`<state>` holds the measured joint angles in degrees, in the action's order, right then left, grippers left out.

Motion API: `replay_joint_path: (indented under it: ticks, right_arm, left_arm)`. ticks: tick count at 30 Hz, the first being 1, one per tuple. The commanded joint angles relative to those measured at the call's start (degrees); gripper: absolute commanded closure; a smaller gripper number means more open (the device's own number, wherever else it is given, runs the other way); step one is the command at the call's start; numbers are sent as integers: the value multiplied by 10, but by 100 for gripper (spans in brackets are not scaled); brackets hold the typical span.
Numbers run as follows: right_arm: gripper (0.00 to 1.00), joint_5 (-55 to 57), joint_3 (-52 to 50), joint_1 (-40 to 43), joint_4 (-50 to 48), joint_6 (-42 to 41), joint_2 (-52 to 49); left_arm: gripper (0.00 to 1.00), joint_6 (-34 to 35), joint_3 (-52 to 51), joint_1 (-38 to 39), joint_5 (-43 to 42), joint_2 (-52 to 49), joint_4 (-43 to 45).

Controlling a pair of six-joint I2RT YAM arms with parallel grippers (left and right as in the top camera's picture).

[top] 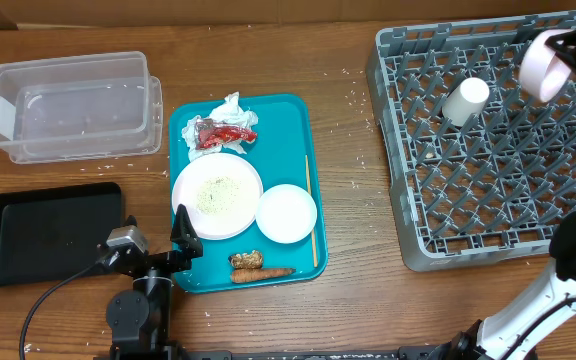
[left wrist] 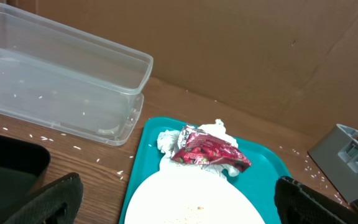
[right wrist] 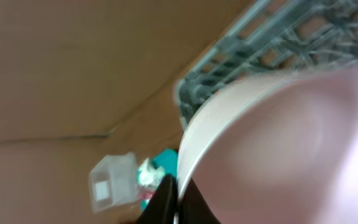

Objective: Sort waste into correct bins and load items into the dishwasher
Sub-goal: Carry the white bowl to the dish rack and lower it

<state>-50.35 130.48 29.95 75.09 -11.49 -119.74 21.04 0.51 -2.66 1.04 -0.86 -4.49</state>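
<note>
A teal tray (top: 293, 130) holds a large white plate (top: 217, 195) with crumbs, a smaller white dish (top: 286, 213), a red wrapper (top: 223, 133) on crumpled tissue (top: 230, 105), a chopstick (top: 310, 210) and food scraps (top: 258, 266). My left gripper (top: 158, 235) is open and empty at the tray's near left corner; in the left wrist view its fingers (left wrist: 179, 208) straddle the plate (left wrist: 191, 199), with the wrapper (left wrist: 207, 149) beyond. My right gripper (top: 568, 50) is shut on a pink bowl (top: 540, 65) above the far right of the grey dish rack (top: 488, 200). The bowl (right wrist: 291, 143) fills the lower right of the right wrist view.
A white cup (top: 465, 100) lies in the rack. A clear plastic bin (top: 73, 105) stands at the far left, also in the left wrist view (left wrist: 61, 81). A black bin (top: 48, 230) lies in front of it. Rice grains are scattered on the wooden table.
</note>
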Motion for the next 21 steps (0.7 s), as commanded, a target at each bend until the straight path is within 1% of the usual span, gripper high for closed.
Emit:
replay_joint_path:
  ticks: [1, 3, 8, 14, 21]
  right_arm:
    - [96, -174, -85, 0, -86, 33, 10]
    - [96, -200, -138, 0, -149, 0, 10]
    - [96, -198, -232, 1, -248, -68, 10]
    - [96, -163, -274, 13, -252, -68, 10]
    - [96, -144, -277, 37, -245, -68, 10]
  left_arm:
    - [0, 8, -2, 0, -5, 5, 2]
    - [0, 8, -2, 0, -5, 5, 2]
    - [0, 8, -2, 0, -5, 5, 2]
    - [0, 8, -2, 0, -5, 5, 2]
    - [0, 8, -2, 0, -5, 5, 2]
